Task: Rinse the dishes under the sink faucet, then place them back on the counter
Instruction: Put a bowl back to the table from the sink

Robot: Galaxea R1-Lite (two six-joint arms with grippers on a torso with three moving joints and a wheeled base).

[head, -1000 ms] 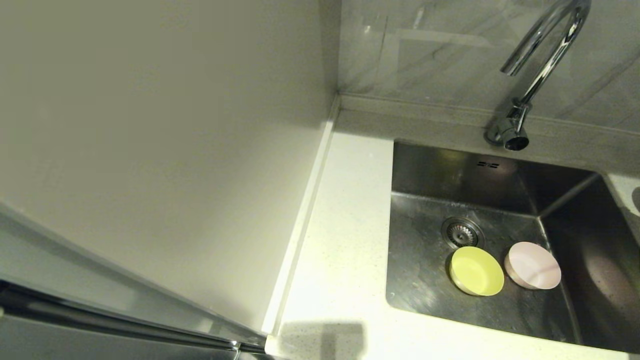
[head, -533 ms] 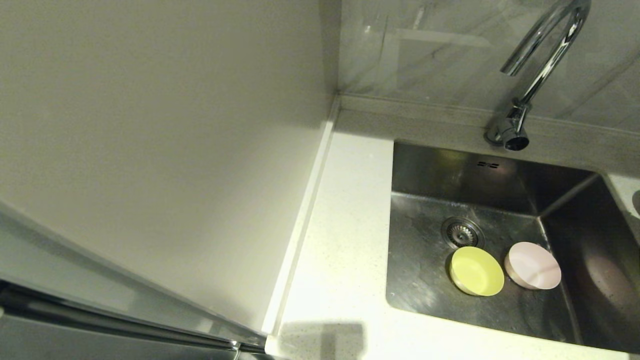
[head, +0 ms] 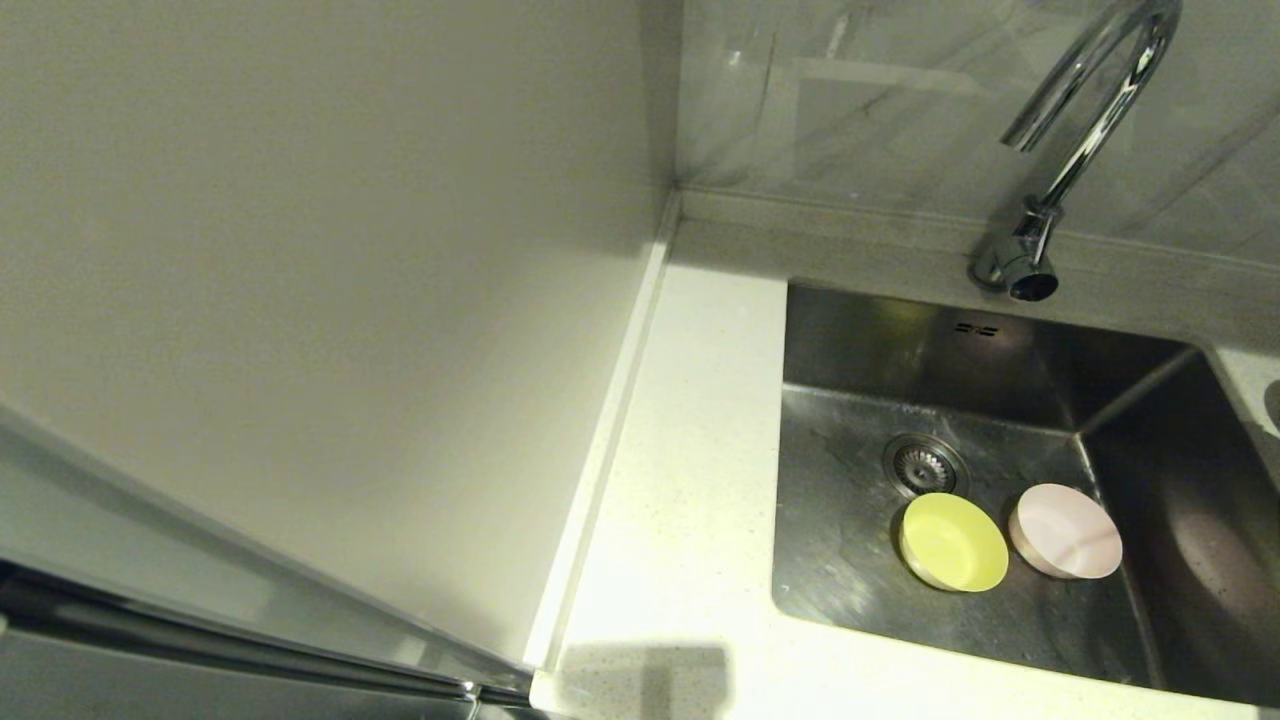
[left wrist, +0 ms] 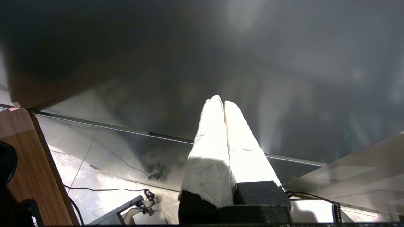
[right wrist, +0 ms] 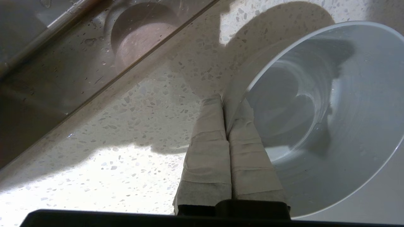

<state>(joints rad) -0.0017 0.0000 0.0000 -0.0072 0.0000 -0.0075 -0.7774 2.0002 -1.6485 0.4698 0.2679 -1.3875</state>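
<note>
Nothing moved since a second ago. Right tool (right wrist: 224, 100) pinching the blue bowl's (right wrist: 331, 119) rim over the tabletop (right wrist: 132, 132), off to the sink's (head: 850, 560) right. Yellow bowl (head: 953, 542) and pink bowl (head: 1066, 531) waiting unrinsed in there. Left tool (left wrist: 223, 102) clenched, empty, parked low.

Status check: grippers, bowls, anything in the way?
Right gripper shut on blue bowl's rim, over counter. Left gripper shut, idle. Yellow bowl, pink bowl in sink. Nothing blocking.
</note>
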